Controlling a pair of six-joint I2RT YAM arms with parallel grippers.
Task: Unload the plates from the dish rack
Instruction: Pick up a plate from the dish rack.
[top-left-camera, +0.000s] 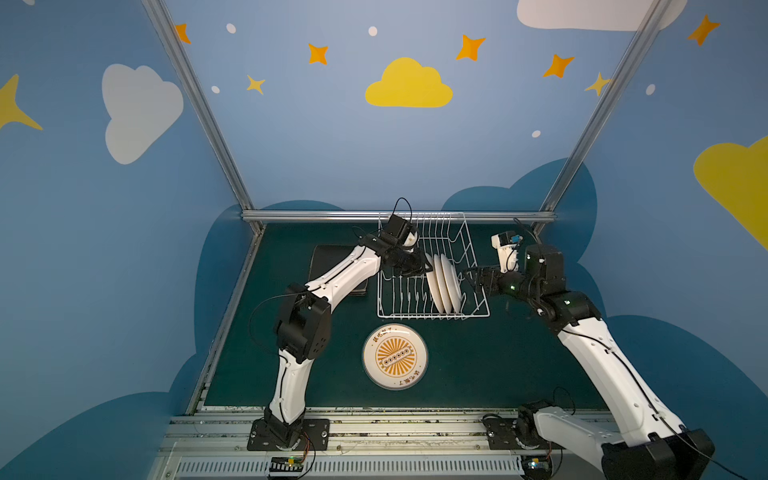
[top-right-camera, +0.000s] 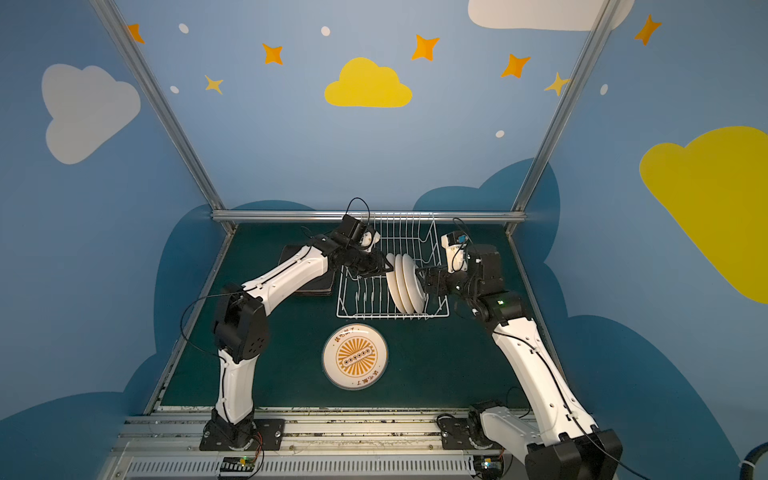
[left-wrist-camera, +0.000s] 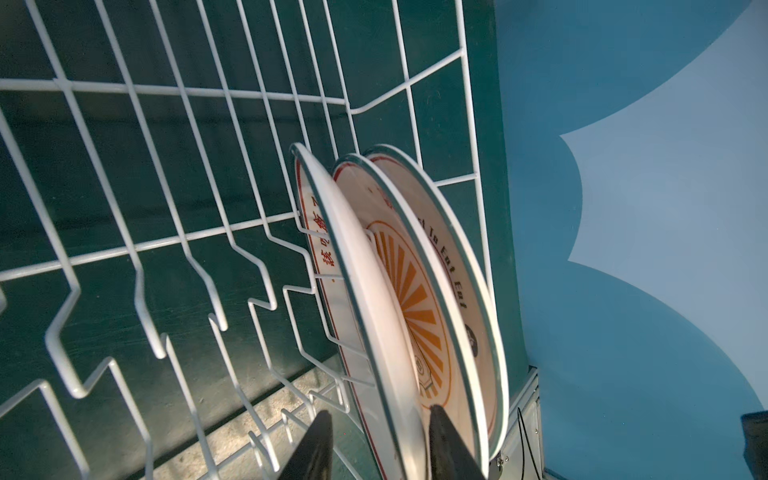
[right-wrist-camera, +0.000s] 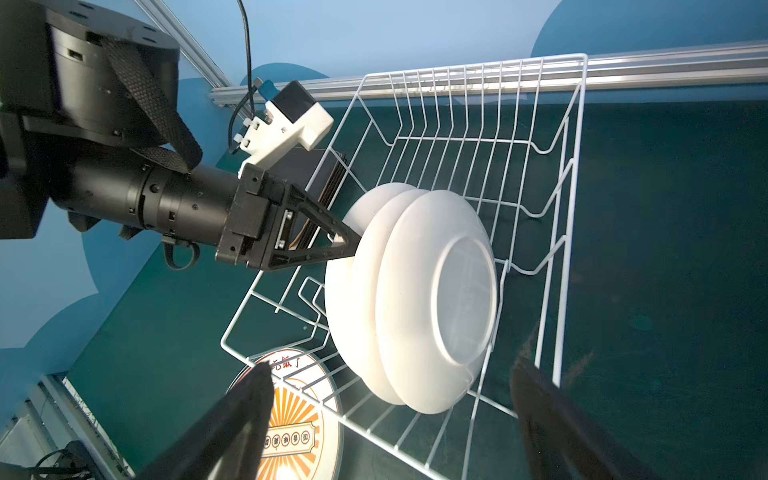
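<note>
Now the left gripper straddles the end plate in the rack, jaws part-open, unclamped; right gripper gapes wide, empty.

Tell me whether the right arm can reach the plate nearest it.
Probably yes: the open right pincer faces the nearest plate, nothing between. The left pincer straddles the farthest plate in the rack, out of the way.

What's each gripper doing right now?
Left gripper: open, jaws straddling the rim of the plate nearest it, not yet clamped.
Right gripper: open wide, holding nothing.
</note>
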